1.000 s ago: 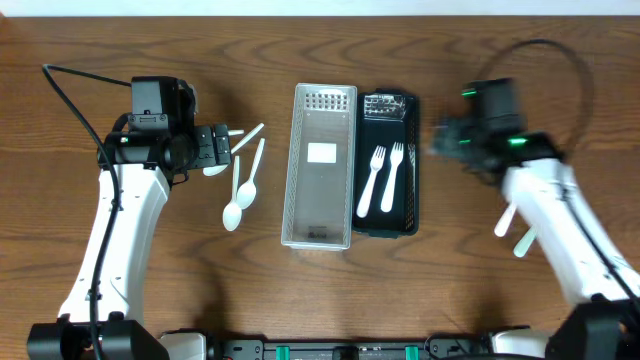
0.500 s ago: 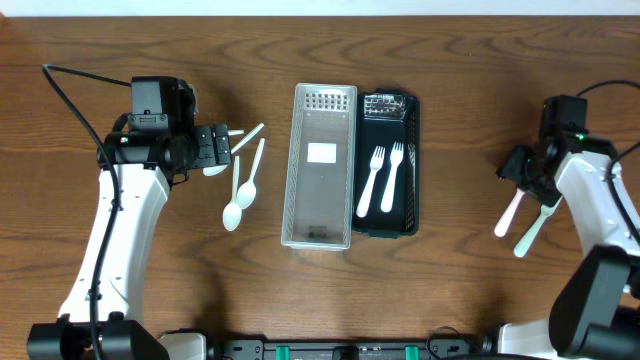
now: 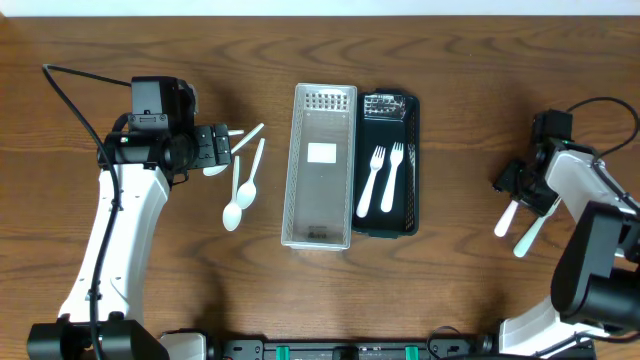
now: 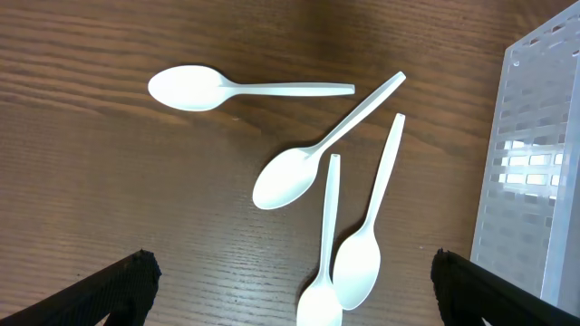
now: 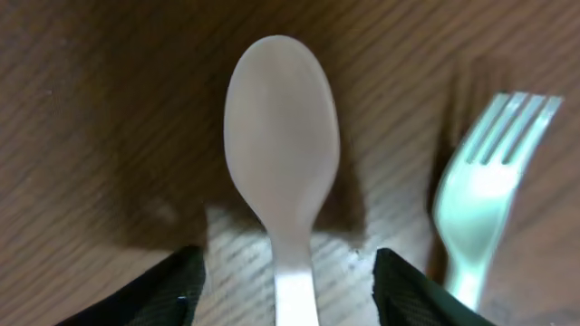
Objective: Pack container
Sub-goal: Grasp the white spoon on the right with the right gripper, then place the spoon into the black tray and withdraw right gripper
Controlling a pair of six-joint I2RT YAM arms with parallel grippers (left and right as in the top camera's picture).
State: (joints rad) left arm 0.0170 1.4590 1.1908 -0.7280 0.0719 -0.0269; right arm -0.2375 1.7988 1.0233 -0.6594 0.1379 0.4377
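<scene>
Several white plastic spoons lie left of the clear perforated container. They also show in the left wrist view, with the container's wall at the right. My left gripper is open and empty above them. Two white forks lie in the black tray. My right gripper is open and low over a white spoon. Its fingers straddle the handle without touching it. A white fork lies just to the right of that spoon.
The clear container and the black tray stand side by side at the table's middle. The right-hand spoon and fork lie on bare wood near the right edge. Cables trail from both arms.
My right arm has swung from beside the black tray out to the right and down over the loose spoon and fork. The left arm and the left spoons have not moved.
</scene>
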